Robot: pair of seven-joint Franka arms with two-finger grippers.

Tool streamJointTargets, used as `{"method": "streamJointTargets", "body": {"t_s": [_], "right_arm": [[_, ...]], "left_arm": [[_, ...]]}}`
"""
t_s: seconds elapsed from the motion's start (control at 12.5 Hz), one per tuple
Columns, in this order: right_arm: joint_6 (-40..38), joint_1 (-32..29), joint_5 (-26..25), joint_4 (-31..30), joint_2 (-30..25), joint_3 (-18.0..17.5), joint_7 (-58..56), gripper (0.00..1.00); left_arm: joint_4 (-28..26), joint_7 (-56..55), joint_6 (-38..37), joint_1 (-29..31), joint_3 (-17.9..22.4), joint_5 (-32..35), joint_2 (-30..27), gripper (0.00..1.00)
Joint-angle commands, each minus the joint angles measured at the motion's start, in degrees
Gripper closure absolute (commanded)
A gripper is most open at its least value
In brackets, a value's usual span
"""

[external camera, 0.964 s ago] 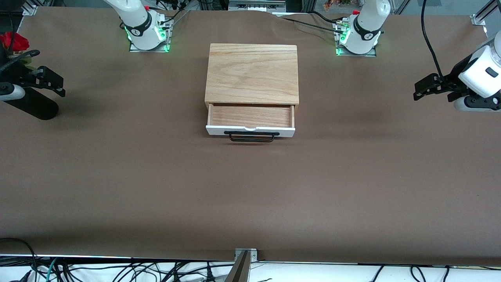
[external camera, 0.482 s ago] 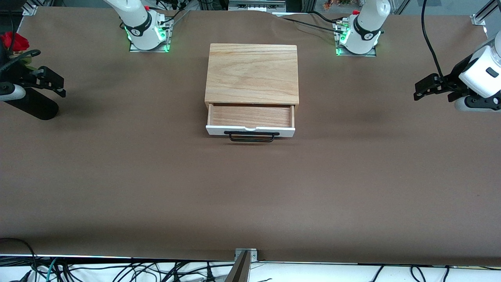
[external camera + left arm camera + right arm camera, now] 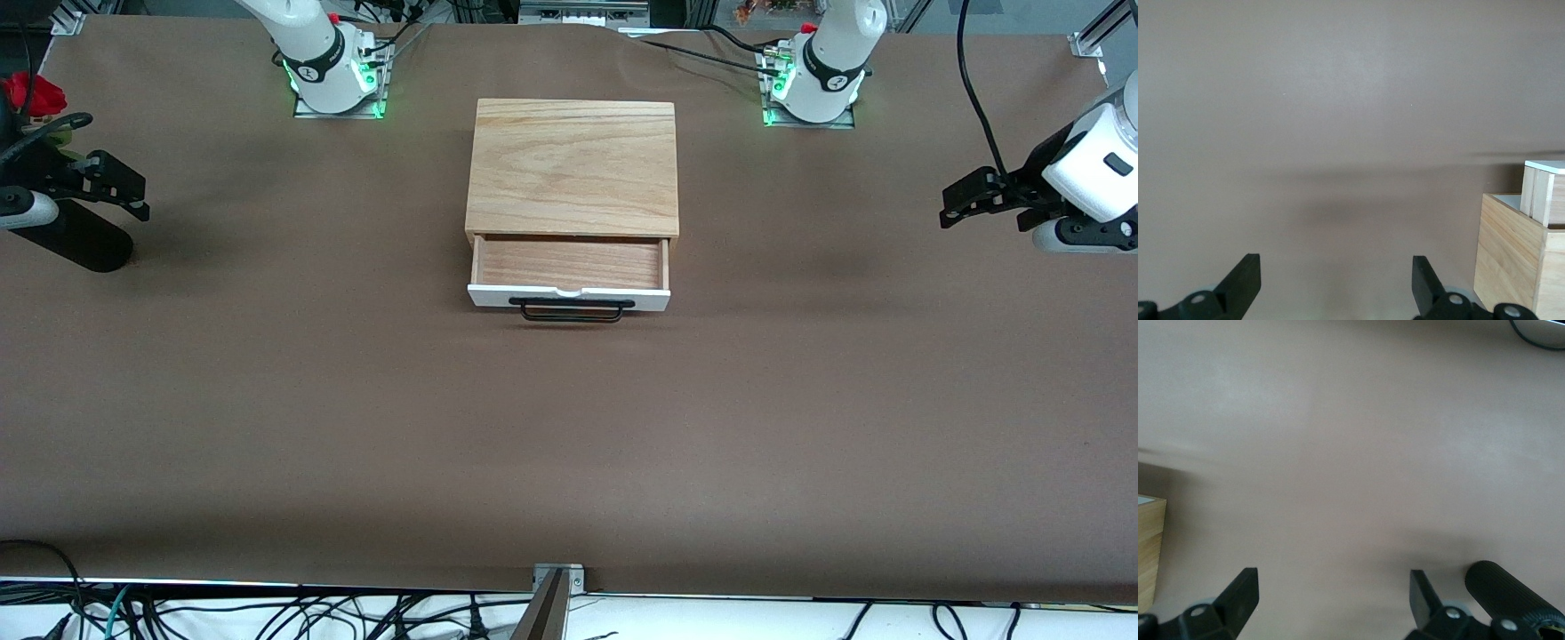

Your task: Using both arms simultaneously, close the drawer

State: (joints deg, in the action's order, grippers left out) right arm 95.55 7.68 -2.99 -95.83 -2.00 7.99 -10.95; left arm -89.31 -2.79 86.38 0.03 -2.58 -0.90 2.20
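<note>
The drawer (image 3: 569, 265) stands pulled out of the light oak box (image 3: 572, 166) in the middle of the table, its white front panel and black wire handle (image 3: 571, 309) facing the front camera. The drawer is empty. My left gripper (image 3: 953, 201) is open and empty, held above the table at the left arm's end, well apart from the box. In the left wrist view the gripper (image 3: 1336, 280) is open and the box corner (image 3: 1511, 257) shows at the edge. My right gripper (image 3: 133, 196) is open and empty above the right arm's end; it also shows open in the right wrist view (image 3: 1333, 595).
A black cylindrical vase (image 3: 76, 236) with a red flower (image 3: 34, 93) stands at the right arm's end, just under the right gripper; it also shows in the right wrist view (image 3: 1511, 593). The arm bases (image 3: 333, 76) (image 3: 813, 84) stand along the table's edge, at either side of the box. Brown table all round.
</note>
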Motion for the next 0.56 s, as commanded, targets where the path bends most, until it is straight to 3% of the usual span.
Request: {"method": "streamJointTargets", "body": {"t_s": [0.0,0.4,0.48], "right_arm": [[-0.28,0.23,0.27,1.09,0.15,-0.08,0.93,0.0],[0.08,0.23,0.62,1.17,0.16,-0.08,2.59,0.0],[-0.01,0.23,2.88,1.17,0.15,0.01,6.61,0.0]], "left_arm": [[1.95,0.15,-1.31,0.76,-0.58,-0.6,0.87,0.0],[1.68,0.15,-1.65,0.67,-0.76,-0.51,0.87,0.0],[1.68,0.42,-2.27,0.58,-0.85,-0.51,0.87,0.0]]}}
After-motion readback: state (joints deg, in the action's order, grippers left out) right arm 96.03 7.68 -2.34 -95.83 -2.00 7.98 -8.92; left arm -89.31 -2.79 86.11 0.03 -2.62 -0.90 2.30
